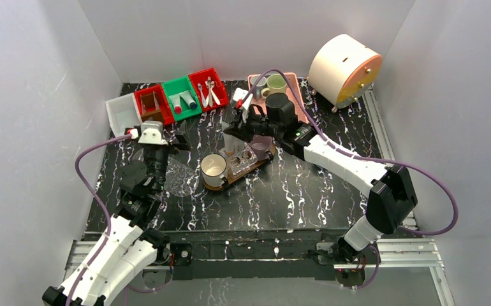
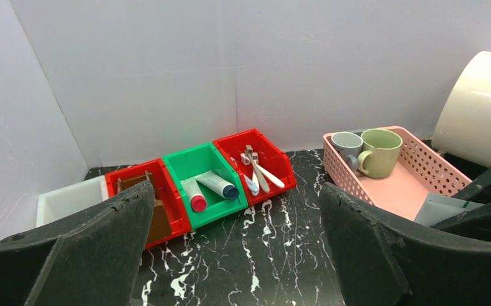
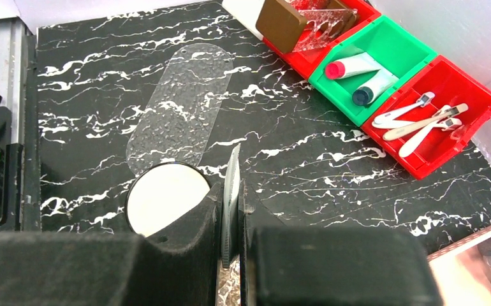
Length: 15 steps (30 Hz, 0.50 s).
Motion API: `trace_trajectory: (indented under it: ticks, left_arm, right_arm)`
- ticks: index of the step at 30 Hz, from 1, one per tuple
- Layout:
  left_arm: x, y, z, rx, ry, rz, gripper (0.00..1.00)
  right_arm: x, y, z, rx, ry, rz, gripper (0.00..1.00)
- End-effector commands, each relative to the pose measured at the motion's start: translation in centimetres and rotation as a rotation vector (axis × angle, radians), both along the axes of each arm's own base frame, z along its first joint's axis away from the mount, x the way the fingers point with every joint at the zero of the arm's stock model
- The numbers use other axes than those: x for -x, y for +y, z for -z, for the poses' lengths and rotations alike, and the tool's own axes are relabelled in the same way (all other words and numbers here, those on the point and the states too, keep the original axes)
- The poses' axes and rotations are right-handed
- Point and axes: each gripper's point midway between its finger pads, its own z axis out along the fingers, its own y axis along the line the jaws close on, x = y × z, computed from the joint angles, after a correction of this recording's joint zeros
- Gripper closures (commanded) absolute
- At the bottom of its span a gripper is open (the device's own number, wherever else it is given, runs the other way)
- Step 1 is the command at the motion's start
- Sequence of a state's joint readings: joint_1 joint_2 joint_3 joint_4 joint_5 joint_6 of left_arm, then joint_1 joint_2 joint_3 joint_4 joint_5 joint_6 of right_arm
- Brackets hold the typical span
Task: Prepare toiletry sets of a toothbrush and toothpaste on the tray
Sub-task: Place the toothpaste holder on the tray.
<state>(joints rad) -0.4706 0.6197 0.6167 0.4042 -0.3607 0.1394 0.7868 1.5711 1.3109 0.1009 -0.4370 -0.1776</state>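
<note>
The dark-brown tray lies mid-table carrying a white mug, a darker mug and clear plastic between them. My right gripper hangs over the tray, shut on a thin white toothpaste tube, seen edge-on in the right wrist view beside the white mug. My left gripper is open and empty, left of the tray, facing the bins. More tubes lie in the green bin, and toothbrushes in the red bin.
A clear oblong plastic sheet lies flat left of the tray. A white bin and a red bin with a brown block stand at the back left. A pink basket holds two mugs. A big cream cylinder stands back right.
</note>
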Motion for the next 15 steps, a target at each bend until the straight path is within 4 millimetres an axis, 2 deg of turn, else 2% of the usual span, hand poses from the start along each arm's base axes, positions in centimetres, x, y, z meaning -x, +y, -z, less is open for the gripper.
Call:
trace_trajectory:
  ticks: [1,15]
  left_arm:
    - [0.1,1.6,-0.9,0.026,-0.025,-0.080,0.02]
    - [0.1,2.1,-0.7,0.027,-0.021,-0.108,0.02]
  right_arm:
    - [-0.9,0.5,-2.0,-0.046,-0.086,0.016,0.99]
    - [-1.6,1.0,-0.1,-0.026,-0.091,0.019,0.99]
